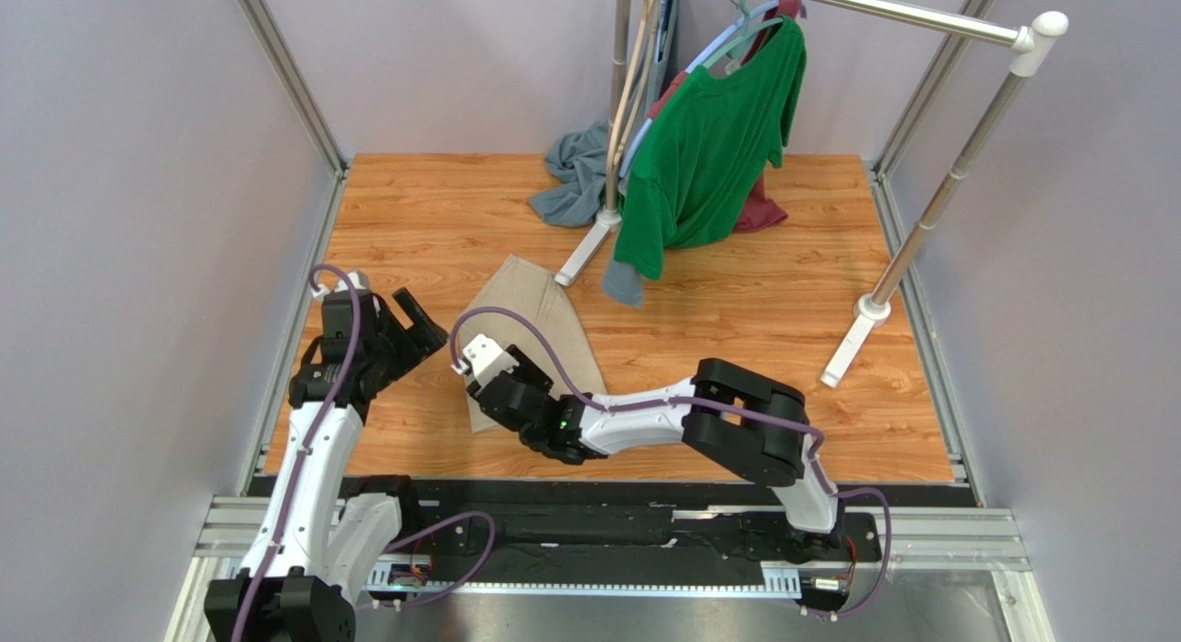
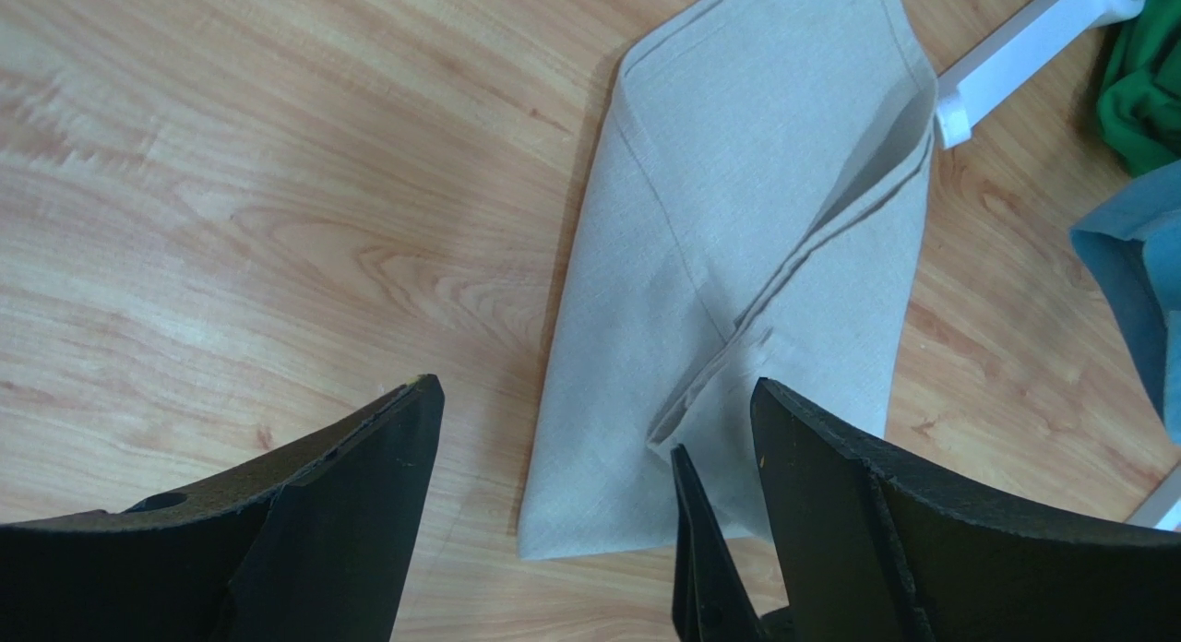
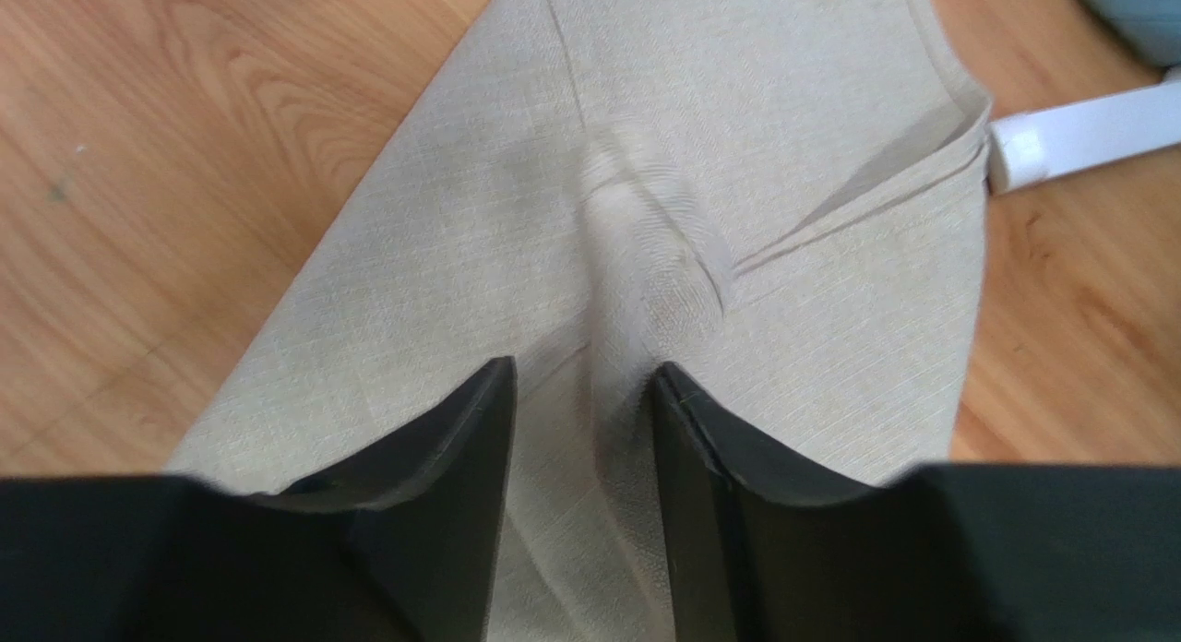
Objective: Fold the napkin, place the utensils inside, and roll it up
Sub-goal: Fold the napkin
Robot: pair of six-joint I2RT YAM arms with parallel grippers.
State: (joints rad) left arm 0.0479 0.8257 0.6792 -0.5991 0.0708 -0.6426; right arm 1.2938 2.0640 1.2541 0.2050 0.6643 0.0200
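Observation:
The beige napkin lies folded into a long narrow shape on the wooden table, one flap crossing it at an angle. My right gripper hovers over its near end. Its jaws stand parted, with a raised ridge of the cloth running between and beyond them, and they do not squeeze it. My left gripper is wide open just left of the napkin, above bare wood and the napkin's near left corner. The utensils are out of view.
A clothes rack stands behind the napkin; one white foot touches its far end and another sits at the right. A green shirt hangs from it. A grey-blue cloth lies at the back.

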